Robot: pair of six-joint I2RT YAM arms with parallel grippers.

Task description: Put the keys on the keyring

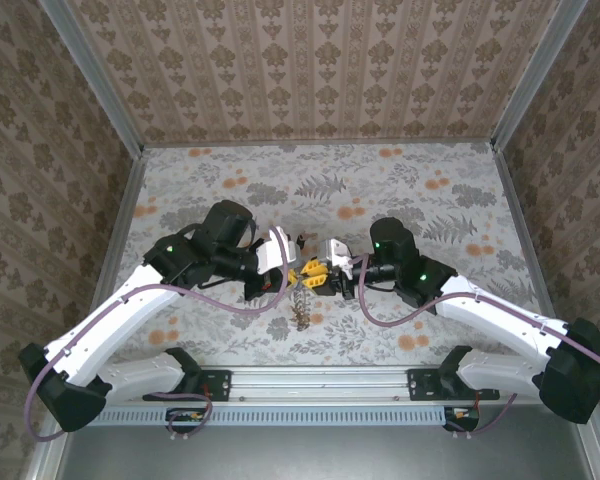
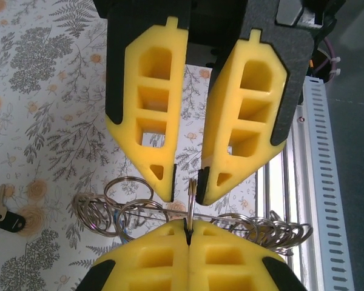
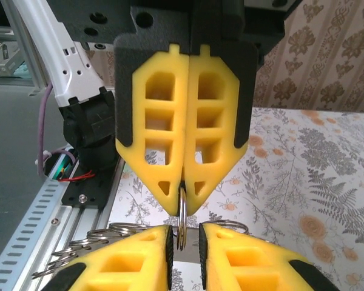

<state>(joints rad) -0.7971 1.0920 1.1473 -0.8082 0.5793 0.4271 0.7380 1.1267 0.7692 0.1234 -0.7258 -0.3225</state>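
The keyring (image 3: 182, 227) is a thin metal split ring seen edge-on, hanging upright. My left gripper is shut on its top edge. My right gripper is open, its fingers either side of the ring's (image 2: 192, 193) free edge, the ring close to one pad. In the left wrist view the left gripper pinches the ring from below. Both grippers, left (image 1: 298, 273) and right (image 1: 321, 272), meet tip to tip at mid-table. A tiny black-headed key (image 2: 3, 216) lies on the cloth, apart from both. The brassy key lies on the cloth just beyond the grippers.
A string of several linked split rings (image 2: 118, 209) (image 1: 300, 305) trails from the held ring and hangs below the grippers. The metal rail (image 2: 312, 182) runs along the table's near edge. The floral cloth (image 1: 430, 210) covers the table, with patterned walls around it.
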